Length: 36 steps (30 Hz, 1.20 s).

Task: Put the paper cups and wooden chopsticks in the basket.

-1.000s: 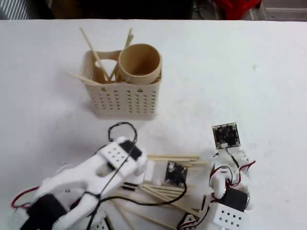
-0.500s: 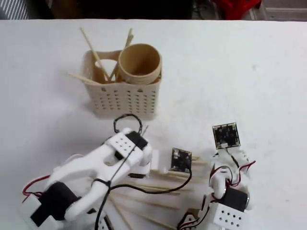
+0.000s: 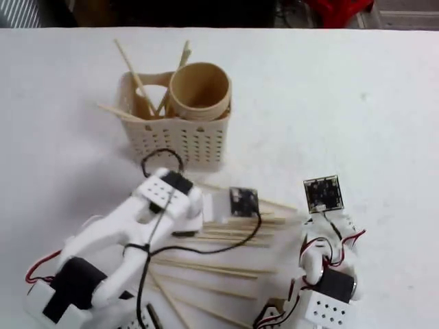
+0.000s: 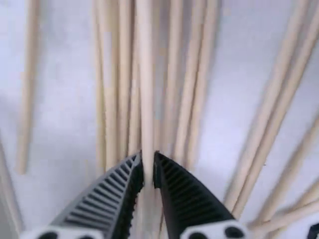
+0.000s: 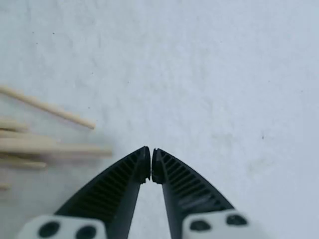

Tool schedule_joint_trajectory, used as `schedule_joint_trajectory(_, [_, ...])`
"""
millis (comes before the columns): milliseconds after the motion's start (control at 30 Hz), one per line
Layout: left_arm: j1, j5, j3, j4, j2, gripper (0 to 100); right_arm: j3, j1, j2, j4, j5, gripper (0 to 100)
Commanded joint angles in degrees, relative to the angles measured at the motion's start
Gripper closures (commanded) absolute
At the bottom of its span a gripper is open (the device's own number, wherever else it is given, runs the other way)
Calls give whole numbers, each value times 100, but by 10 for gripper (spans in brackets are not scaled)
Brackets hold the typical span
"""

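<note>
My left gripper (image 4: 148, 167) is shut on one wooden chopstick (image 4: 146, 89), which runs straight out from the jaws over several other chopsticks (image 4: 199, 84) lying on the white table. In the high view the left arm (image 3: 161, 205) stands just in front of the cream basket (image 3: 178, 140), with the loose chopsticks (image 3: 219, 271) spread beside and behind it. The basket holds a paper cup (image 3: 199, 89) and several upright chopsticks (image 3: 137, 82). My right gripper (image 5: 150, 164) is shut on nothing above bare table, with chopstick ends (image 5: 50, 112) off to one side. The right arm (image 3: 322, 267) sits at the front right.
The white table (image 3: 343, 103) spreads wide to the right of the basket and behind it. Its far edge meets a dark background at the top of the high view. A small circuit board (image 3: 322, 193) on the right arm faces up.
The left arm has swung away from the chopstick pile toward the basket, carrying a chopstick. The pile on the table now lies more exposed. The right arm has stayed put.
</note>
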Motion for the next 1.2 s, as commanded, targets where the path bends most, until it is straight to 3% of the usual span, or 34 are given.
schedule_joint_trajectory(0, [-347,0,-475,431,-40,979,35,40,-57,40,26,974])
schedule_joint_trajectory(133, [-365,-9,-695,756,-40,976,35,40,-57,40,26,974])
schedule_joint_trajectory(333, [-259,-9,-695,844,-40,887,35,40,-57,40,26,974])
schedule_joint_trajectory(533, [-242,9,-1081,1020,-268,891,35,40,-57,40,26,974])
schedule_joint_trajectory(667, [75,44,-1670,1275,-752,891,35,40,-57,40,26,974])
schedule_joint_trajectory(767, [418,176,-1952,1002,-804,891,35,40,-57,40,26,974])
schedule_joint_trajectory(900, [514,484,-2382,334,-145,888,35,40,-57,40,26,974])
schedule_joint_trajectory(1167, [690,466,-4105,343,2088,887,35,40,-57,40,26,974])
